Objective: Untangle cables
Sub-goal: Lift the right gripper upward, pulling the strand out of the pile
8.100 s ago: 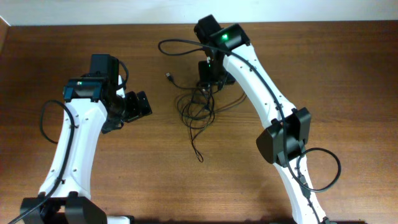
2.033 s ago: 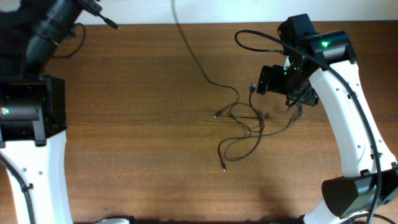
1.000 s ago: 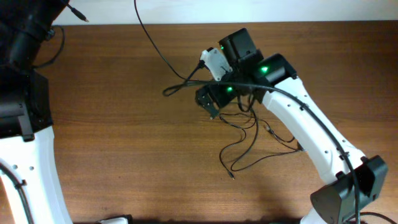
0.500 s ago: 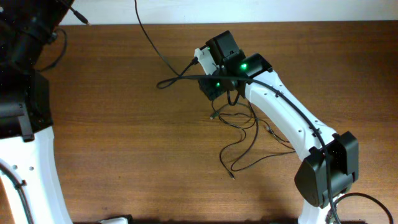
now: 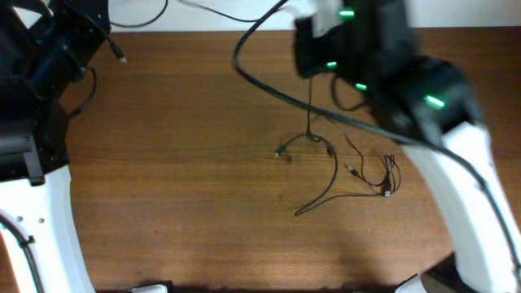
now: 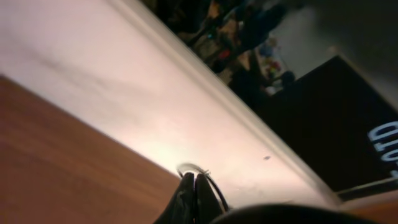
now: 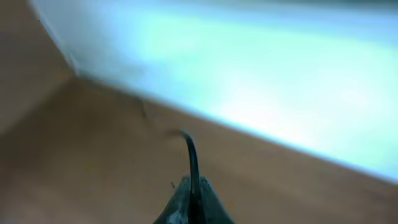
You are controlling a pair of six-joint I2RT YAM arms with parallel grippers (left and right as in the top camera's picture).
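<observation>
Status: both pincers are clamped, each on a thin black cord. Left pincer (image 6: 191,184) has its fingers together with a small cord loop (image 6: 190,166) poking out past the tips. It's up near the far-left corner of the counter (image 5: 179,195), and overhead a free plug (image 5: 120,57) dangles just beside that arm. Right pincer (image 7: 191,186) is pinched on a strand (image 7: 190,152) that curls up out of the tips. Overhead, the right arm (image 5: 423,98) is blurred and high over the far side, with a thin line (image 5: 309,106) dropping straight from it to the rest of the cables (image 5: 335,172) lying mid-counter. Those are not separated yet: a loose plug (image 5: 279,152) on the left, a small knot (image 5: 387,177) on the right, a tail running toward the near edge. Can't tell whether the cord along the far edge links my two pincers. Risks as I see them: the thin line looks taut, so more lift could cinch the knot instead of opening it, or haul the whole bundle up. The cords are thin, so a jerk could slip one out of a pinch. The right arm's own thick cable (image 5: 269,84) crosses over the pile in the overhead view and could snag a plug. If both pincers hold the same cord, pulling apart just loads the connector.
</observation>
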